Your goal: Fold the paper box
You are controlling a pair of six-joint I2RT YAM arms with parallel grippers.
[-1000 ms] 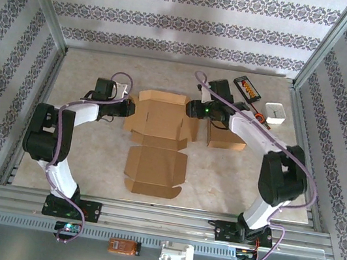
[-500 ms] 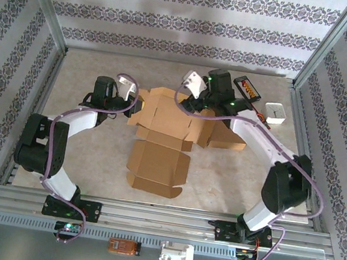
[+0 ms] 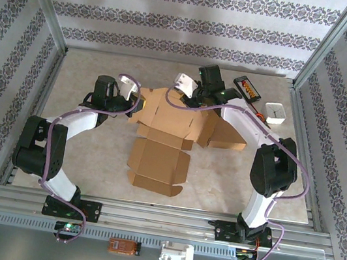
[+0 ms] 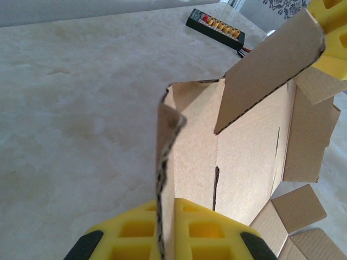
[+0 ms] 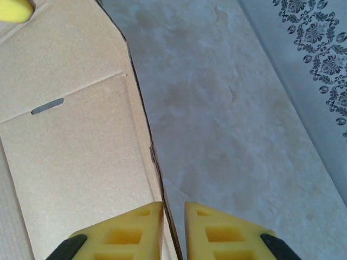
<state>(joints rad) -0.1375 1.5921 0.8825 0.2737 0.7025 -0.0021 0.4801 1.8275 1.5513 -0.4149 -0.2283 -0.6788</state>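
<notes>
We see the paper box lying opened out in the middle of the surface, between the two arms. Its flat lid part lies nearer the arms, and its far part has sides standing up. The left tool is squeezed tight on a side flap at the box's left, and the flap stands up between its yellow pads. The right tool is narrow, with the thin edge of the box's far right side between its pads. Another brown box sits just right of it. A black thing and a small white thing lie in the far right corner.
</notes>
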